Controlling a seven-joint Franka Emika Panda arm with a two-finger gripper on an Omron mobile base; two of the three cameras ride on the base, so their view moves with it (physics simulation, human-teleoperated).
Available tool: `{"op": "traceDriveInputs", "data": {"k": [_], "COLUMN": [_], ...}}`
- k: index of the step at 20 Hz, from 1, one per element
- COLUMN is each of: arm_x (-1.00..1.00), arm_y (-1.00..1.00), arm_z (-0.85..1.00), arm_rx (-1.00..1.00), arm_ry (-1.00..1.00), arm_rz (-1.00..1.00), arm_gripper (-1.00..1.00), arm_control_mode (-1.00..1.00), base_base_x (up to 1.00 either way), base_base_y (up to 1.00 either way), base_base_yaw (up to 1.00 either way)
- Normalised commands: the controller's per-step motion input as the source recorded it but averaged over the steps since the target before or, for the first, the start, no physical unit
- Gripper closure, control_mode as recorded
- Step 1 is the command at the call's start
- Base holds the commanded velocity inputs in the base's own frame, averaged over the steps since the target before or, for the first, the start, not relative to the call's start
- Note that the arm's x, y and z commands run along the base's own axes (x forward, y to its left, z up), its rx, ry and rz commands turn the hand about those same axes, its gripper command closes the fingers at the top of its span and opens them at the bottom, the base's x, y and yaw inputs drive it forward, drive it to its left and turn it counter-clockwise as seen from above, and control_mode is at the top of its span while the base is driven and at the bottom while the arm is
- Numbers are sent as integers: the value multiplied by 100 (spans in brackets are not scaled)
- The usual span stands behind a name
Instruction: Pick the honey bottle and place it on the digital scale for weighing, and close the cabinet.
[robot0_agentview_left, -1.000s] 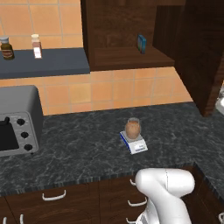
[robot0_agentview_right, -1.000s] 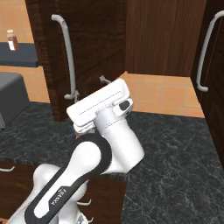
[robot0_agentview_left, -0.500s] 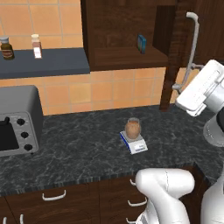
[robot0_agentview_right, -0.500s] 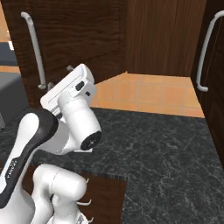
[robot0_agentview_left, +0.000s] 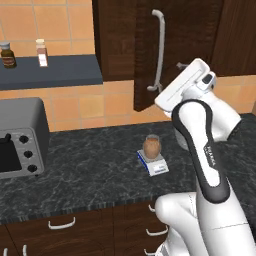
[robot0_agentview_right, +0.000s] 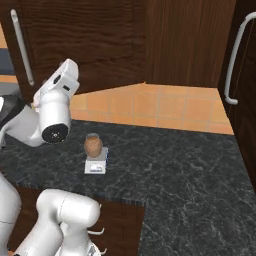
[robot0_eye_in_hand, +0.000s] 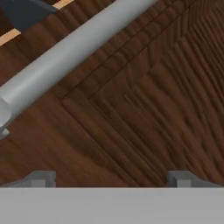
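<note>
The honey bottle (robot0_agentview_left: 151, 146) (robot0_agentview_right: 93, 145), a tan-brown jar with a pale lid, stands upright on the digital scale (robot0_agentview_left: 156, 166) (robot0_agentview_right: 95, 166) on the dark counter. Above and to its right, the dark brown cabinet door (robot0_agentview_left: 190, 35) (robot0_agentview_right: 85, 40) with its silver bar handle (robot0_agentview_left: 159, 50) (robot0_agentview_right: 22, 47) (robot0_eye_in_hand: 65, 52) stands at a slight angle out from the cabinet front. My gripper (robot0_eye_in_hand: 111, 179) is open and empty. Its fingertips (robot0_eye_in_hand: 43, 178) sit wide apart right at the door's wood, just beside the handle. The arm (robot0_agentview_left: 200, 145) rises right of the scale.
A grey toaster oven (robot0_agentview_left: 20, 142) stands at the counter's left. Above it, a dark shelf (robot0_agentview_left: 55, 72) carries two small bottles (robot0_agentview_left: 7, 54). Another dark cabinet with a silver handle (robot0_agentview_right: 235, 60) lies to the right. Drawers with white handles (robot0_agentview_left: 62, 224) run below the counter.
The cabinet door has swung leftward from wide open to almost shut, with my hand against it. It now covers the shelf with the blue box. Bottle and scale have not moved.
</note>
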Motion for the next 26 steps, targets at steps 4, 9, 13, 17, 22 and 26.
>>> {"op": "traceDriveInputs", "data": {"k": [4, 9, 13, 17, 22, 26], "arm_x": [87, 63, 57, 75, 68, 74], "arm_y": [34, 3, 0, 0, -29, -36], "arm_z": [0, 2, 0, 0, 0, 0], "arm_rx": [-1, 0, 0, 0, -2, -11], "arm_ry": [0, 0, 0, 0, -3, -13], "arm_rz": [-15, -6, -2, -6, -17, -29], "arm_gripper": [-100, -100, -100, -100, -100, -100], "arm_control_mode": [-100, -100, -100, -100, -100, -100], "base_base_x": [0, 0, 0, 0, 0, 0], "base_base_y": [0, 0, 0, 0, 0, 0], "base_base_yaw": [0, 0, 0, 0, 0, 0]}}
